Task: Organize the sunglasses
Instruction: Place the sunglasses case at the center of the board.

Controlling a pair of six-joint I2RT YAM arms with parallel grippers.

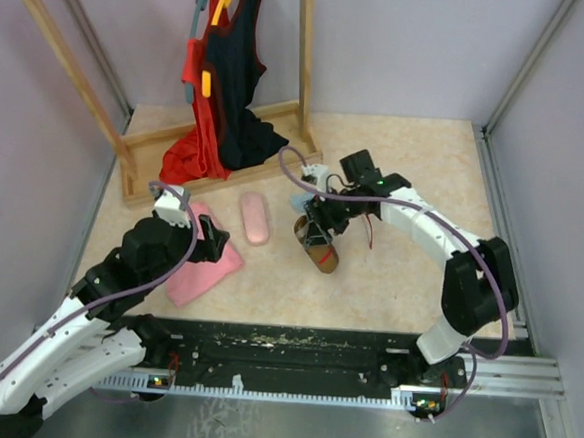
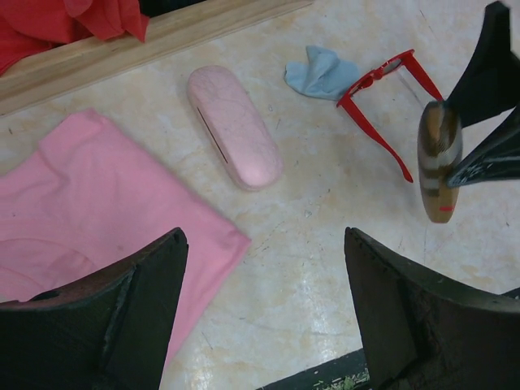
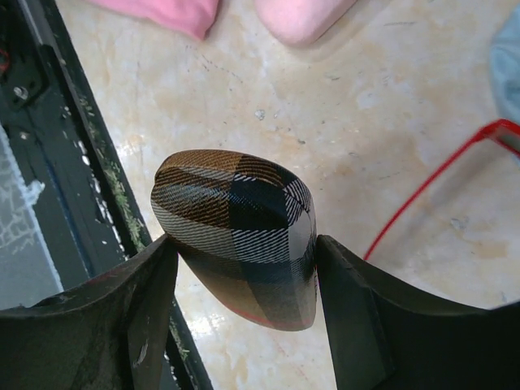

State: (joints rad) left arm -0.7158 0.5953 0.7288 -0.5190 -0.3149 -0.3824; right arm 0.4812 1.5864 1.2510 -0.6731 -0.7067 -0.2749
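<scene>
While the right gripper clamps the brown case, the sunglasses lie unfolded beside the blue cloth, temples pointing toward that case. The left gripper gapes above the pink cloth.

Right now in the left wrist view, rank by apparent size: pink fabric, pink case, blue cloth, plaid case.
1. pink fabric
2. pink case
3. plaid case and blue cloth: alike; the case is edge-on, so unranked.

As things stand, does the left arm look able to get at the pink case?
Probably yes: the left claw hangs open near the pink case, with bare table between.
</scene>
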